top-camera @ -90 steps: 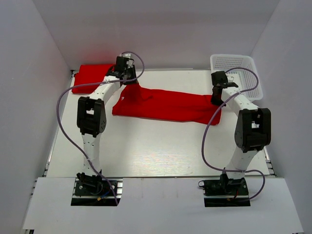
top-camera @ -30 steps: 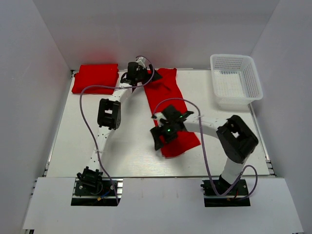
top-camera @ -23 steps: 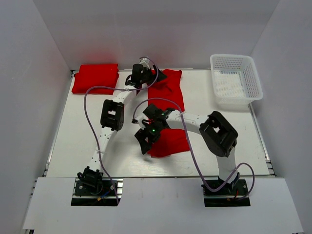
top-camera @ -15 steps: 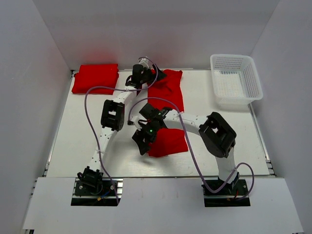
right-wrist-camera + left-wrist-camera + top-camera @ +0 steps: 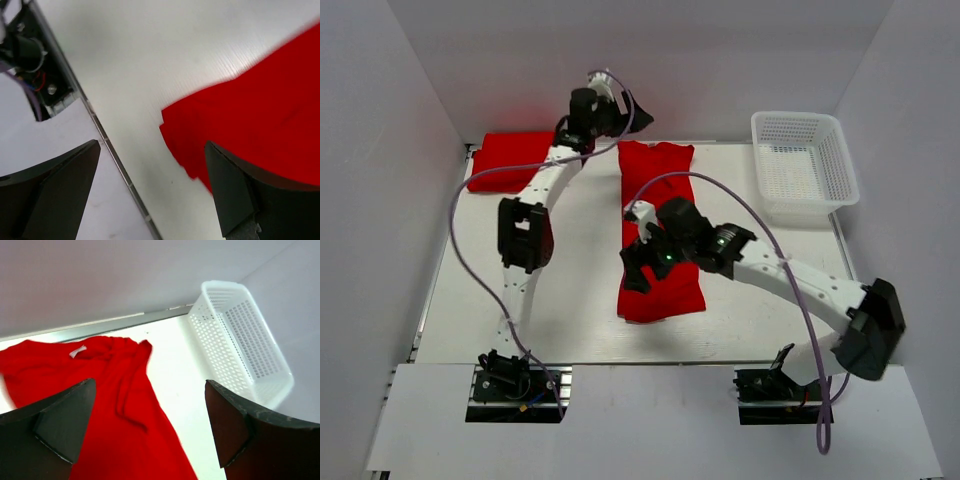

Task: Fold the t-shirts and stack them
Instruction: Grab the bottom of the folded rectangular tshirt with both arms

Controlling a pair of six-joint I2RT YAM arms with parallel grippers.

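Red cloth folded into a long strip, the long t-shirt (image 5: 662,190) lies down the middle of the worktop (image 5: 560,310); a folded t-shirt (image 5: 512,160) sits at upper left. The left tool (image 5: 620,115) hangs near the strip's top end, jaws wide apart and empty. The right tool (image 5: 638,268) is over its lower left edge, jaws also apart, gripping nothing. A white mesh basket (image 5: 807,160) stands at upper right

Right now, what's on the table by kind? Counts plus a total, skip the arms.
Red t-shirts: 2 (the folded t-shirt at the far left, the long t-shirt mid-table)
White mesh basket: 1
Total: 3
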